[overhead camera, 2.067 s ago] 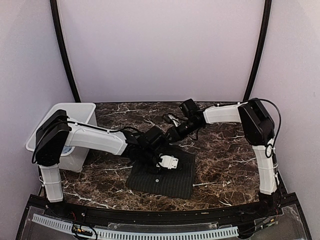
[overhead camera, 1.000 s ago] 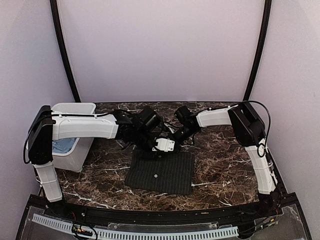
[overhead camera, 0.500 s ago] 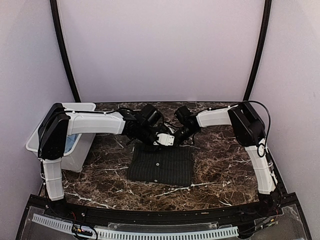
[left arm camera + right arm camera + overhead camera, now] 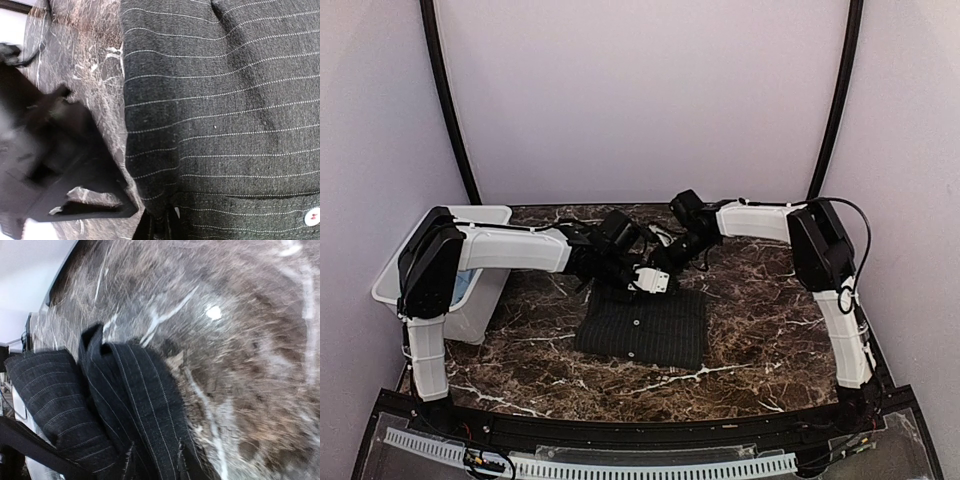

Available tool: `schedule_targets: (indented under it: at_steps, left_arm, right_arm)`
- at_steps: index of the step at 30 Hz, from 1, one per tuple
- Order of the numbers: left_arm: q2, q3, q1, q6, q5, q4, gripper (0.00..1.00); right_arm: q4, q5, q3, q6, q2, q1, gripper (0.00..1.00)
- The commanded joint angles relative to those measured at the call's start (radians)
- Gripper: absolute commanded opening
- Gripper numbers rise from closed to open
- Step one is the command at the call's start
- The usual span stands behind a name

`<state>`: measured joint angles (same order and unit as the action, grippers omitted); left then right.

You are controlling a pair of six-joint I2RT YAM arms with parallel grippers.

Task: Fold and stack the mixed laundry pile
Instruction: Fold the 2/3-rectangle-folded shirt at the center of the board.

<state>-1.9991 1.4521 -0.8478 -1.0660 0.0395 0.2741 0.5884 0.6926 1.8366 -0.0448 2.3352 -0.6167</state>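
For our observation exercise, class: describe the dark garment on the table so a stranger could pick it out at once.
On the dark marble table, right of the white bin, lies a black pinstriped shirt folded into a rectangle with a bunched far end. Its fine white stripes and small white buttons set it apart from the veined stone.

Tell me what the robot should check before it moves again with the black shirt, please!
1. The black shirt lies folded and flat on the table: not ok. Its far end is still bunched up.
2. The left gripper is shut on the shirt's far edge: ok.
3. The right gripper has let go: cannot tell. The right wrist view shows a bunch of cloth between its fingers.
4. The two grippers have room to move: cannot tell. They sit very close together at the far edge.
5. The white bin is out of the way: ok. It stands at the table's left edge, apart from the shirt.
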Motion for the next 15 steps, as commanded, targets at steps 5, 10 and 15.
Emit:
schedule_targets:
  at_steps: [5, 10, 15]
  left_arm:
    - [-0.009, 0.015, 0.028, 0.042, -0.064, -0.075, 0.29]
    - [0.008, 0.067, 0.075, 0.195, -0.132, -0.107, 0.36]
    - [0.146, 0.071, 0.114, 0.519, 0.038, 0.004, 0.54]
  right_arm:
    - [0.029, -0.111, -0.039, -0.019, -0.185, 0.114, 0.52]
    - [-0.07, -0.089, -0.248, -0.042, -0.378, 0.177, 0.66]
    - [-0.153, -0.022, -0.455, -0.059, -0.517, 0.183, 0.71]
